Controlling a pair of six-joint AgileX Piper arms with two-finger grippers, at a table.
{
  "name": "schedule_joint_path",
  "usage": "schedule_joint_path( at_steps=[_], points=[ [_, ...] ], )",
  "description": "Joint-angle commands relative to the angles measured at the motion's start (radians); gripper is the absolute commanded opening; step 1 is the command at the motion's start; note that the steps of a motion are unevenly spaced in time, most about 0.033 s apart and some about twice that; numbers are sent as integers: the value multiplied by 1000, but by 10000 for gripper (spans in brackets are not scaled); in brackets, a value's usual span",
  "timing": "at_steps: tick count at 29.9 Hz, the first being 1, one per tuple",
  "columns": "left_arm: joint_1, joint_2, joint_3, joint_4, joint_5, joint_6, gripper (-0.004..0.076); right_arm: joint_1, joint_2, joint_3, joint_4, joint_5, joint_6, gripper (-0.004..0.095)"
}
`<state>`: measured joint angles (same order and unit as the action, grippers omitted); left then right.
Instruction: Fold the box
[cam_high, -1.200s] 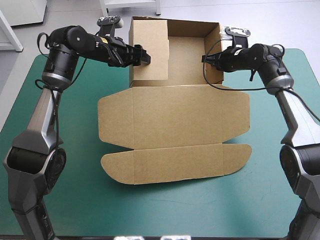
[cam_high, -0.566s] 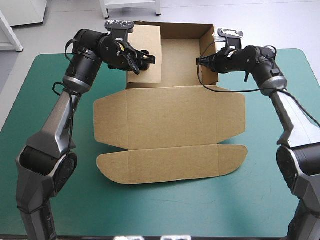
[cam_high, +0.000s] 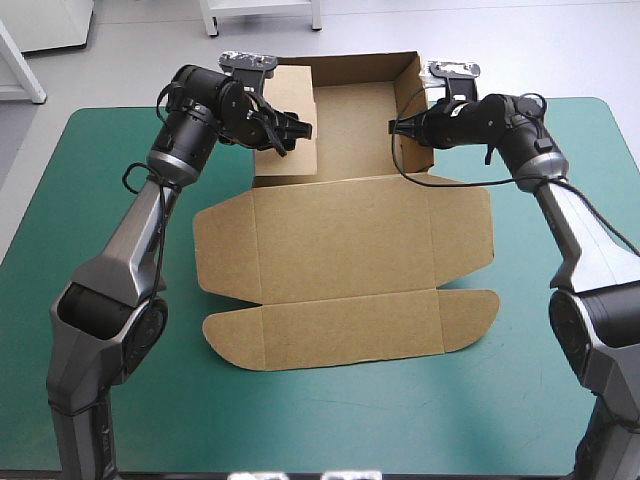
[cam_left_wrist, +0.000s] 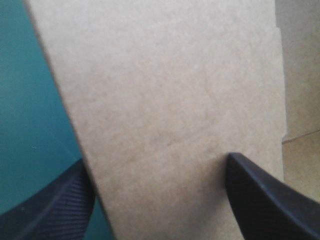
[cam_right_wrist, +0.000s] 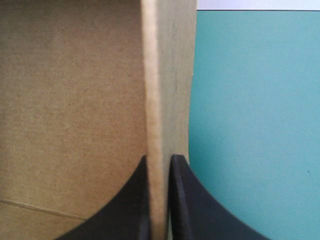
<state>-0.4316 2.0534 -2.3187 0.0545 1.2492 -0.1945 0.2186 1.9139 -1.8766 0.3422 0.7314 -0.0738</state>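
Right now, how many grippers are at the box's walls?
2. The left gripper straddles the left wall of the box, jaws apart; the right gripper clamps its right wall, jaws shut.

No text, label, brand, number or sign can be read in any view; the brown cardboard box (cam_high: 340, 250) and teal-green table cover (cam_high: 520, 380) are plain.

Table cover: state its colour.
The table cover is plain teal-green, best seen in the high view.
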Motion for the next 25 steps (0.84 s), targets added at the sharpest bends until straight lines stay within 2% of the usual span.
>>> schedule_joint_path(
  at_steps=[1,7,16,20,25],
  points=[
    [-6,-28,-22,-11,19,4,513,11,-81,-38,157,-37,-4,1],
    [-6,-30,-22,38,-54,-14,513,11,-81,-38,149,-6,-25,0],
    [4,-17,-22,108,-136,-134,517,11,-81,-38,169,8,-27,0],
    [-4,-15,-22,173,-67,-62,517,11,-81,-38,169,10,-30,0],
    [-1,-17,-22,240,24,-53,517,11,-81,-38,169,8,-30,0]
  ],
)
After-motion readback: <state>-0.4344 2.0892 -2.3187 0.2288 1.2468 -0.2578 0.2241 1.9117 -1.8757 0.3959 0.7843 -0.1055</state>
